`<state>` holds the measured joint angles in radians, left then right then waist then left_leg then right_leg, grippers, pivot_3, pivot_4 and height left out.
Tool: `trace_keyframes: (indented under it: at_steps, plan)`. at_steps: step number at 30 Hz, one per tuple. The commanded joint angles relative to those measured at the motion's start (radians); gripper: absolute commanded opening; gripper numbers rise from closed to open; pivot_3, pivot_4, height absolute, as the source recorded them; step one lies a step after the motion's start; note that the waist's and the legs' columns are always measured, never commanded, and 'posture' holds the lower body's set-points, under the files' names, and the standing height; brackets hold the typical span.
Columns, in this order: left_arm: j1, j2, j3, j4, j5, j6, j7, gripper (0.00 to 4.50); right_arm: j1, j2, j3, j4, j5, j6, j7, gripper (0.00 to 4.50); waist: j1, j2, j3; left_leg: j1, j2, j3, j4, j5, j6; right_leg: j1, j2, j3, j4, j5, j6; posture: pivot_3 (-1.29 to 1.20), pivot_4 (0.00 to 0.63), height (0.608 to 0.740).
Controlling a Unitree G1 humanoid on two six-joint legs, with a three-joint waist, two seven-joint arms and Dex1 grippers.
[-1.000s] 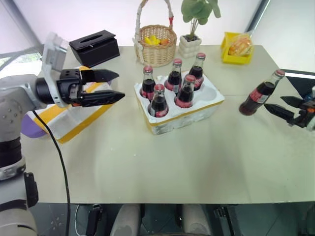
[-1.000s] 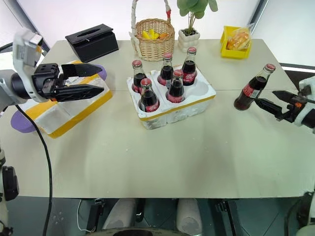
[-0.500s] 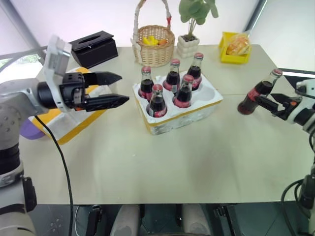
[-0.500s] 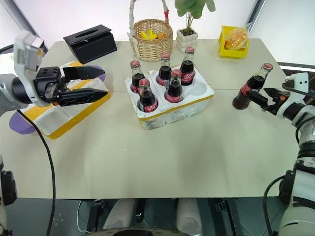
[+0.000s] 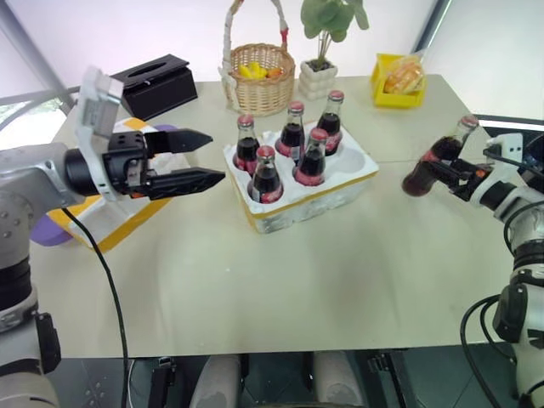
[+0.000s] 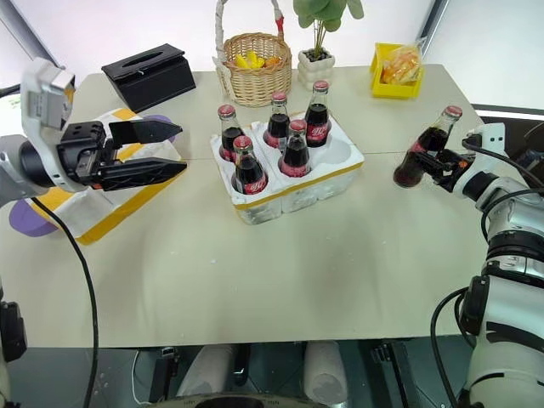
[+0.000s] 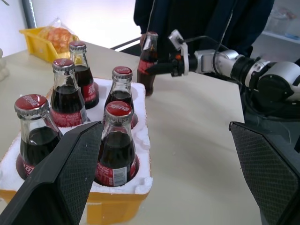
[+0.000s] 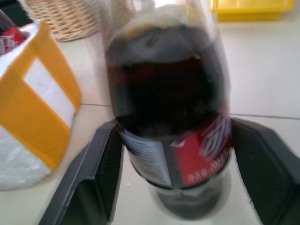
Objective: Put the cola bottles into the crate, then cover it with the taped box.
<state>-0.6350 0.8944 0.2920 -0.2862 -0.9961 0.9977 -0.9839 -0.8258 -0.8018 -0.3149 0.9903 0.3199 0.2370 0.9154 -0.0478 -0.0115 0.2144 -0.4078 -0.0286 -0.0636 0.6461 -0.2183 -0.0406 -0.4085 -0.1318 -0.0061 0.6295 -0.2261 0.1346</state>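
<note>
- I see the beige table (image 6: 280, 263), bright window at twelve o'clock.
- My right gripper (image 6: 433, 161) clamps the sixth cola bottle (image 6: 422, 153) at three o'clock.
- My left gripper (image 6: 149, 151) gapes empty at nine.

You have a beige table (image 6: 280, 272) before a bright white wall (image 6: 127, 25); dark floor (image 6: 110, 374) shows beneath its near edge.
</note>
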Motion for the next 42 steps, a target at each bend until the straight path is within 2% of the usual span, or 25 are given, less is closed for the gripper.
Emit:
trace_keyframes:
  at_steps: [1, 10, 16, 23, 29, 37, 42]
  plan:
    - [-0.007, 0.019, 0.03, -0.031, -0.041, 0.005, 0.007, 4.5, -0.019, 0.01, 0.003, -0.007, -0.001, -0.021, 0.021, 2.66, 0.0, 0.0, 0.0, 0.0, 0.0, 0.0, 0.0, 0.0, 0.0, 0.0, 0.0, 0.0, 0.0, 0.0, 0.0, 0.0, 0.15, 0.74]
    - [-0.006, 0.022, 0.029, -0.046, -0.098, 0.019, 0.013, 4.5, -0.034, -0.024, -0.012, -0.074, 0.018, -0.005, 0.046, 2.66, 0.0, 0.0, 0.0, 0.0, 0.003, 0.001, 0.0, 0.0, 0.0, -0.001, 0.003, 0.001, 0.0, 0.001, -0.001, 0.0, 0.15, 0.74]
    - [0.014, 0.028, 0.026, -0.07, -0.124, 0.02, 0.014, 4.5, -0.076, -0.052, 0.004, -0.287, 0.073, 0.12, 0.156, 2.66, 0.0, 0.002, 0.002, -0.001, 0.003, 0.002, -0.001, 0.0, 0.0, -0.003, 0.003, 0.002, 0.0, 0.001, -0.001, 0.0, 0.15, 0.74]
    - [0.026, 0.032, 0.017, -0.073, -0.11, 0.004, 0.015, 4.5, -0.179, -0.001, 0.043, -0.508, 0.143, 0.248, 0.194, 2.66, 0.004, 0.004, 0.003, -0.001, 0.004, 0.002, -0.001, 0.0, 0.0, -0.005, 0.005, 0.003, 0.001, 0.001, -0.001, 0.0, 0.15, 0.74]
    - [0.038, 0.032, 0.023, -0.087, -0.111, -0.007, 0.03, 4.5, -0.219, 0.053, 0.098, -0.534, 0.148, 0.266, 0.22, 2.66, 0.007, 0.002, 0.003, -0.002, 0.004, 0.003, -0.001, -0.001, 0.001, -0.004, 0.005, 0.003, -0.001, 0.001, -0.001, 0.0, 0.15, 0.74]
    - [0.041, 0.042, 0.037, -0.092, -0.118, -0.005, 0.047, 4.5, -0.187, 0.117, 0.186, -0.494, 0.086, 0.167, 0.242, 2.66, 0.005, 0.003, 0.003, -0.003, 0.004, 0.003, -0.002, -0.001, 0.001, -0.006, 0.005, 0.003, -0.001, 0.001, -0.001, 0.0, 0.15, 0.74]
    - [0.033, 0.049, 0.045, -0.089, -0.128, 0.0, 0.057, 4.5, -0.188, 0.118, 0.198, -0.474, 0.065, 0.151, 0.242, 2.66, 0.005, 0.003, 0.003, -0.003, 0.004, 0.003, -0.002, -0.001, 0.001, -0.006, 0.005, 0.003, 0.0, 0.002, -0.002, 0.0, 0.15, 0.74]
